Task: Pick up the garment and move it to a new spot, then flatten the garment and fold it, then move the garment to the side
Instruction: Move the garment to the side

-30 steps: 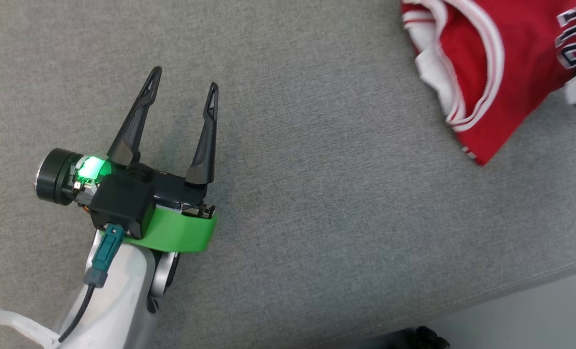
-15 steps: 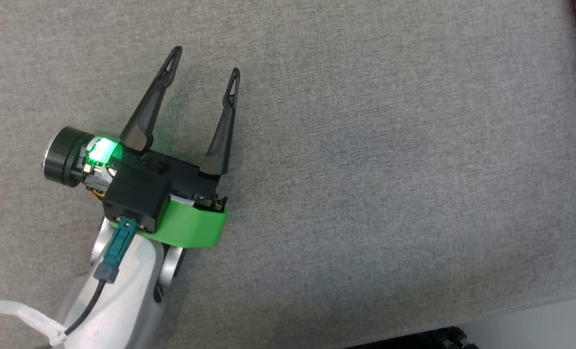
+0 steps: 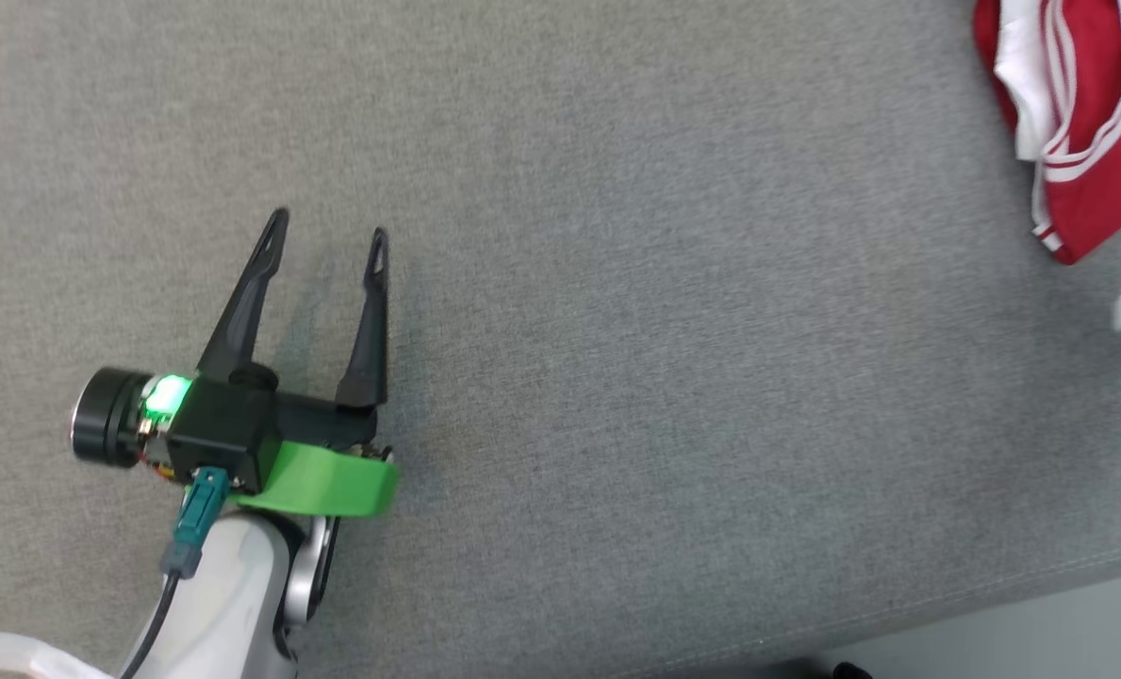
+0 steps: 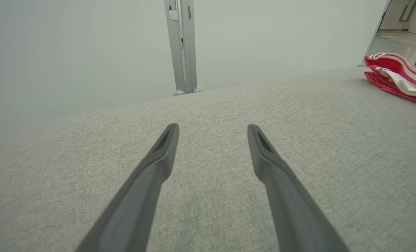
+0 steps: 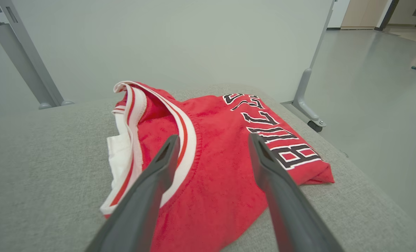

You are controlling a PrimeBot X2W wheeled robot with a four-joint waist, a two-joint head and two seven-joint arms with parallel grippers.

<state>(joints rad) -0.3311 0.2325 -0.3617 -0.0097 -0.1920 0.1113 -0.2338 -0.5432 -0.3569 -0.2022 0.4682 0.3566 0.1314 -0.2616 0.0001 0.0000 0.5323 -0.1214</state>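
Nearest the right wrist camera, the right gripper (image 5: 213,137) hangs with its two long dark fingers spread wide and nothing between them, poised just above the red jersey with white-and-red striped trim and black-and-white lettering (image 5: 221,168). The garment lies in a compact folded bundle on the grey woven-fabric surface (image 3: 664,330), close to that surface's right-hand end and near its edge. Over the past second the head camera has swung, so the jersey (image 3: 1088,94) slid almost out of that view and back to its upper right corner. That is a shift of the camera, not of the cloth. What has changed is on the right side. The dark and white shape at the jersey's right edge a second ago is now clear of the cloth, and the fingers stand parted, which reads as a release just made. Well apart on the bare fabric to the robot's left, the left gripper (image 3: 330,224) sits low with its fingers also apart and empty, as it has been throughout, the jersey (image 4: 396,75) far off to its right. Judged from the neat fold and the placement at the side, the task looks at or near its end. Beyond the garment stand a grey metal post (image 5: 309,94) and a pale polished floor (image 5: 386,87).
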